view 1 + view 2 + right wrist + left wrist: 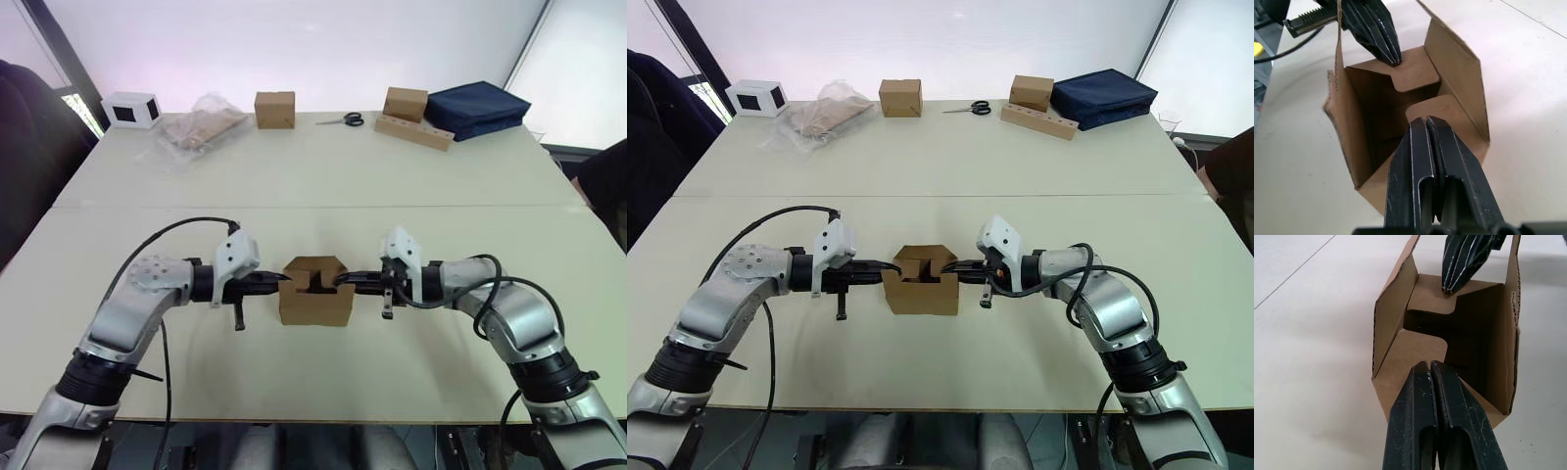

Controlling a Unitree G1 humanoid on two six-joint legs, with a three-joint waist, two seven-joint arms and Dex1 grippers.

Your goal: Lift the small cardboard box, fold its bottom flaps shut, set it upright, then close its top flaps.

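Note:
The small cardboard box point(315, 305) stands on the table near the front edge, between my two arms, with its open end facing up. My left gripper point(283, 282) is shut, and its tip presses down on the box's left inner flap point(1415, 345). From the other side my right gripper point(344, 281) is shut too, its tip resting on the right inner flap point(1442, 105). Both rounded flaps are folded partly inward over the dark hollow. The two longer side flaps point(1458, 81) stand upright. Neither gripper holds anything.
Along the table's far edge sit a white box with a black face point(130, 109), a crumpled plastic bag point(201, 128), two cube-like brown cartons point(274, 109) point(406, 103), scissors point(344, 118), a wooden strip point(414, 132) and a navy bag point(478, 108).

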